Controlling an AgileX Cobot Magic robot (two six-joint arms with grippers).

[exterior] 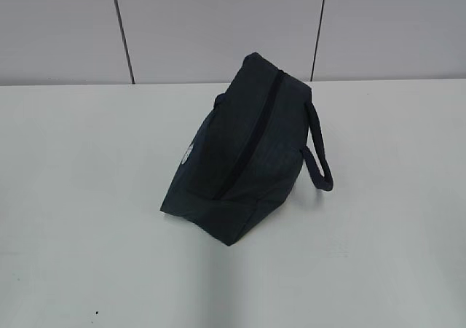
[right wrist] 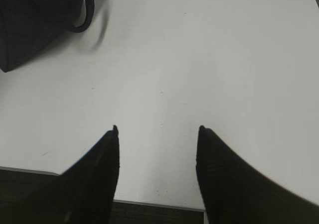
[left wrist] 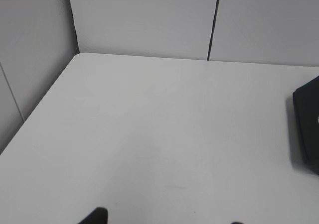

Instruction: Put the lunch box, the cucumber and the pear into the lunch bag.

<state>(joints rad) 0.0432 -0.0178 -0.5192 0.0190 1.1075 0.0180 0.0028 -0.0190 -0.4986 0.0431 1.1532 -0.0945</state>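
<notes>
The dark navy lunch bag (exterior: 240, 153) stands on the white table, its long zipper (exterior: 255, 127) running along the top and looking shut. A strap handle (exterior: 318, 153) loops out on its right side. Lunch box, cucumber and pear are out of view. Neither arm appears in the exterior view. My left gripper (left wrist: 167, 220) shows only two dark tips far apart at the frame's bottom, open and empty, with a corner of the bag (left wrist: 308, 129) at far right. My right gripper (right wrist: 157, 128) is open over bare table near the front edge, the bag (right wrist: 35, 20) far off at upper left.
The white table (exterior: 87, 197) stretches around the bag on all sides. Grey wall panels (exterior: 218, 22) close off the back. The table's rounded back-left corner (left wrist: 75, 57) meets the walls. Its front edge (right wrist: 149, 203) lies just under my right fingers.
</notes>
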